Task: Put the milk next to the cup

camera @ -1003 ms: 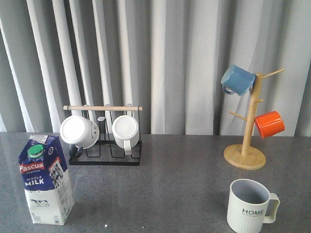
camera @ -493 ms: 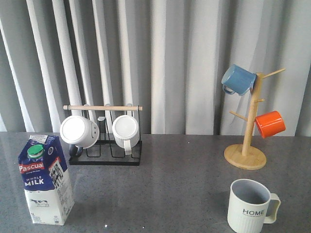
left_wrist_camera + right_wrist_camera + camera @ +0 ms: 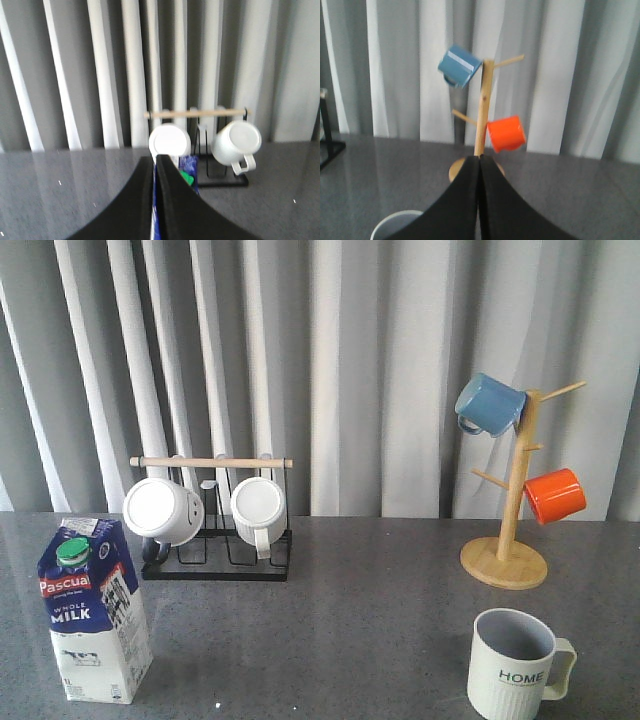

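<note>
The milk stands upright at the front left of the grey table. The cup, off-white with "HOME" on it, stands at the front right, handle to the right. Neither gripper shows in the front view. In the left wrist view my left gripper has its fingers almost together and empty; the milk shows just beyond the fingertips, partly hidden by them. In the right wrist view my right gripper is shut and empty, with the cup's rim at the lower edge.
A black wire rack with a wooden bar holds two white mugs behind the milk. A wooden mug tree at the back right carries a blue mug and an orange mug. A curtain hangs behind the table.
</note>
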Motion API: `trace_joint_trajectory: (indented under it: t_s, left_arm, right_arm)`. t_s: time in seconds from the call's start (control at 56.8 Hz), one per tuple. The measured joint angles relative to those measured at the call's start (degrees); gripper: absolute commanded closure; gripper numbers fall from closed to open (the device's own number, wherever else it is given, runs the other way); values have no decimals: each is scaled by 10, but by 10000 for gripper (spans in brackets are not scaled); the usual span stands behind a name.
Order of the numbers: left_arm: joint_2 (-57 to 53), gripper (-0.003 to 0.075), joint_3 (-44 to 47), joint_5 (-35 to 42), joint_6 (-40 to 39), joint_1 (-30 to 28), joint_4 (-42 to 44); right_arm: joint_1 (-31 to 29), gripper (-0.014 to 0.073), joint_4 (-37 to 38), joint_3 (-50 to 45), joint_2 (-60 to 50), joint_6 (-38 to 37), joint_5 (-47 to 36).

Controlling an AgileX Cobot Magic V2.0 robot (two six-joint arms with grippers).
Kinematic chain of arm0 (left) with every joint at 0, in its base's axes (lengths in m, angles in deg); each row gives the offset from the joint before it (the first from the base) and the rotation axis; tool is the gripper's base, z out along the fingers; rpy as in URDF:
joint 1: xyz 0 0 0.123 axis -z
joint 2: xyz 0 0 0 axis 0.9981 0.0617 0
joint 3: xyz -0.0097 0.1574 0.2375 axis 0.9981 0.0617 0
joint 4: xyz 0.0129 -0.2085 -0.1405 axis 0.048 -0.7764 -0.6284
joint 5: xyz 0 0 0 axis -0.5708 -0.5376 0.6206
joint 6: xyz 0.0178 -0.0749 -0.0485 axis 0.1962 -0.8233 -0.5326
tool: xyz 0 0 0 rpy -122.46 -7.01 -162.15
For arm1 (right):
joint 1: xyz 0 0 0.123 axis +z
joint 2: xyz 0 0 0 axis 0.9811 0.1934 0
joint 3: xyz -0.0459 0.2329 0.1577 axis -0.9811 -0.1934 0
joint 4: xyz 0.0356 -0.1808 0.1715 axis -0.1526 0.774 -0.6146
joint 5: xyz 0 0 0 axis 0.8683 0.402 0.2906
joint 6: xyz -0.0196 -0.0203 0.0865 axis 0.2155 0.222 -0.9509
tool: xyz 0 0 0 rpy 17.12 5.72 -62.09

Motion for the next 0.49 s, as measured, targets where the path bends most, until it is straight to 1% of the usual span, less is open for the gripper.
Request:
trace_joint_trajectory:
  t_s: [0.158,0.317,0.405,0.493]
  left_arm:
    - [81,727,-5,-16,-8,1,-13]
    - [114,727,-5,-24,-10,1,-22]
    - [118,718,-5,-24,-10,1,-23]
    - [119,683,-7,-27,-10,1,-23]
  right_arm:
    - [0,601,-9,11,63,0,47]
    - [0,585,-18,12,76,0,65]
    - [0,547,-22,12,76,-1,68]
    - [0,487,-24,12,76,-3,72]
